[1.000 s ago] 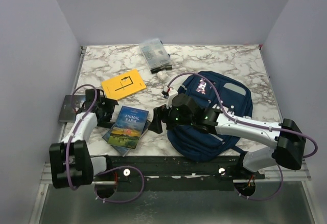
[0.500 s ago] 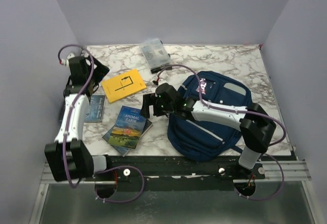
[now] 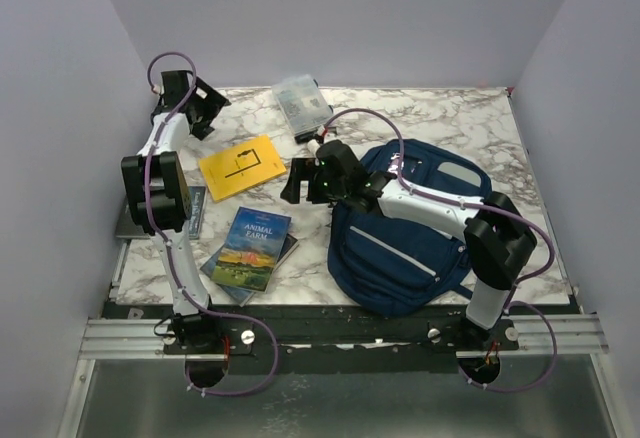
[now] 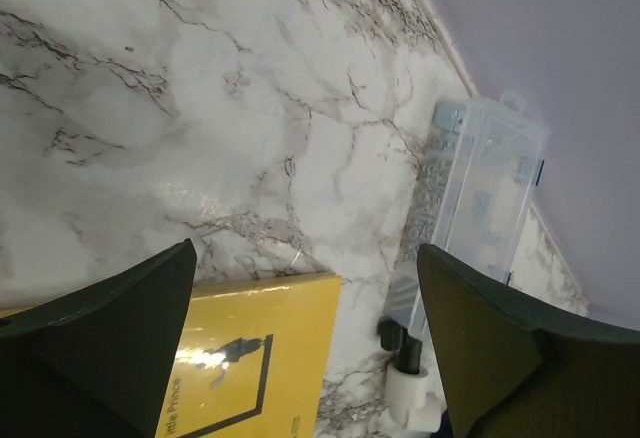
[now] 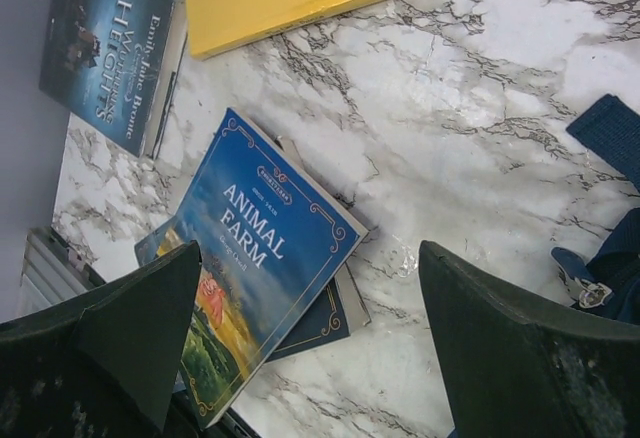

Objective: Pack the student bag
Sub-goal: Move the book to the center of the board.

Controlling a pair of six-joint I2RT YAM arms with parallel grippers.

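The student bag (image 3: 410, 233), a navy blue backpack, lies flat on the right half of the table; one blue edge of it (image 5: 612, 133) shows in the right wrist view. My right gripper (image 3: 292, 183) (image 5: 310, 248) hangs open and empty just left of the bag, over bare marble beside the Animal Farm book (image 3: 252, 248) (image 5: 255, 263). My left gripper (image 3: 205, 108) (image 4: 305, 253) is raised at the far left back, open and empty, looking down on the yellow book (image 3: 242, 166) (image 4: 235, 358) and the clear plastic box (image 3: 303, 105) (image 4: 485, 188).
A dark Wuthering Heights book (image 3: 193, 208) (image 5: 105, 53) lies at the left edge. Another dark book lies under Animal Farm. A small white object (image 4: 410, 403) sits by the box's near end. Grey walls close in the table at the back and sides.
My left arm has swung from the near left, over the books, up to the far back left corner. My right gripper has moved back and slightly left, away from the bag's front.
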